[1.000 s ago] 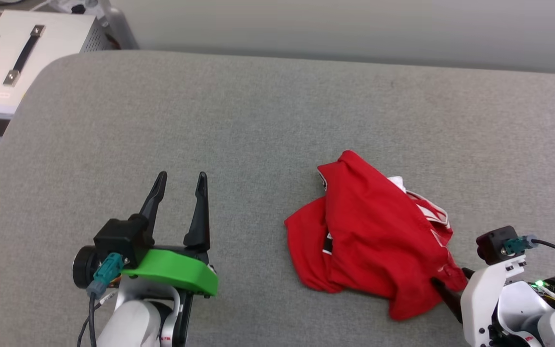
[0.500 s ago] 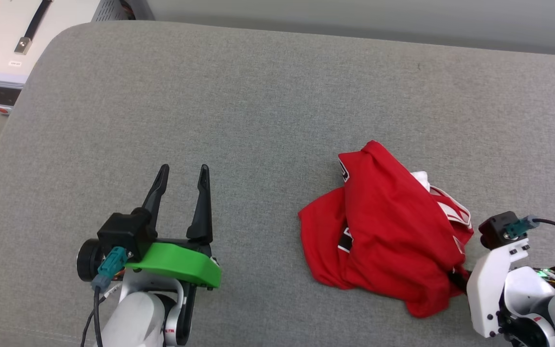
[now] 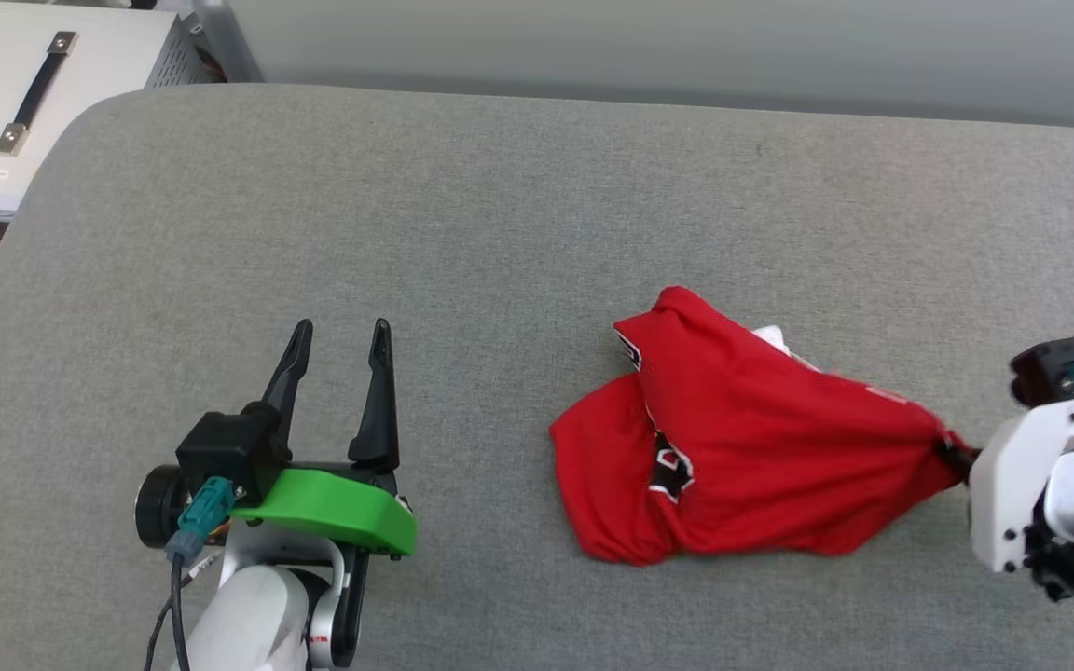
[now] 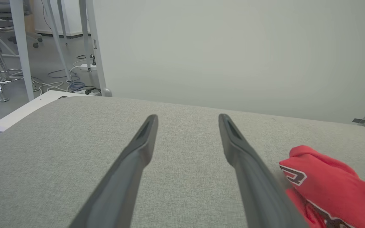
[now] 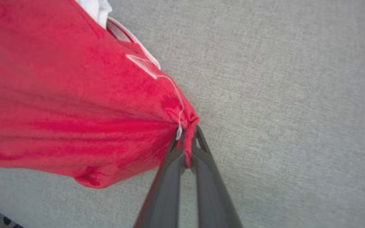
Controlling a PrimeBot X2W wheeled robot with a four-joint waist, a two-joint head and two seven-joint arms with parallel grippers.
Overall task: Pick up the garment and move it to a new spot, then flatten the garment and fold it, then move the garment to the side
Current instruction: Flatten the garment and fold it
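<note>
The garment (image 3: 742, 457) is a crumpled red jersey with a bit of white sleeve and black lettering showing, lying right of centre on the grey cushion (image 3: 500, 214). Its right end is drawn into a taut point at my right gripper (image 3: 955, 455). In the right wrist view that gripper (image 5: 187, 134) is shut, pinching a fold of the garment (image 5: 74, 104) between its dark fingertips. My left gripper (image 3: 339, 334) stands open over bare cushion at the lower left, well away from the jersey. In the left wrist view its open gripper (image 4: 187, 120) points across the cushion, with the garment (image 4: 325, 183) at the right.
A white metal box with a black handle (image 3: 24, 102) stands beyond the cushion's far left corner. A pale wall (image 3: 686, 47) runs behind the cushion. In the left wrist view, chair legs and cables (image 4: 27, 63) sit on the floor at the far left.
My right gripper has closed on the garment's right end and pulled it up and to the right, stretching the cloth. The left gripper has stayed open. The head camera shifted.
</note>
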